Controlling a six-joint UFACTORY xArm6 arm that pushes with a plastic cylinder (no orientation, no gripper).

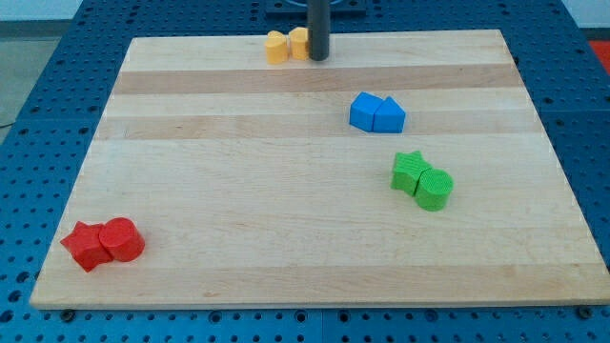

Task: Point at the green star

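The green star [409, 171] lies right of the board's middle, touching a green cylinder [435, 189] at its lower right. My tip [317, 57] is at the view's top, near the board's far edge, right beside the yellow blocks [287, 45]. It is far above and to the left of the green star.
Two blue blocks [376, 113] touch each other between my tip and the green pair. A red star [86, 246] and a red cylinder [123, 239] sit together at the lower left. The wooden board [238, 191] lies on a blue perforated table.
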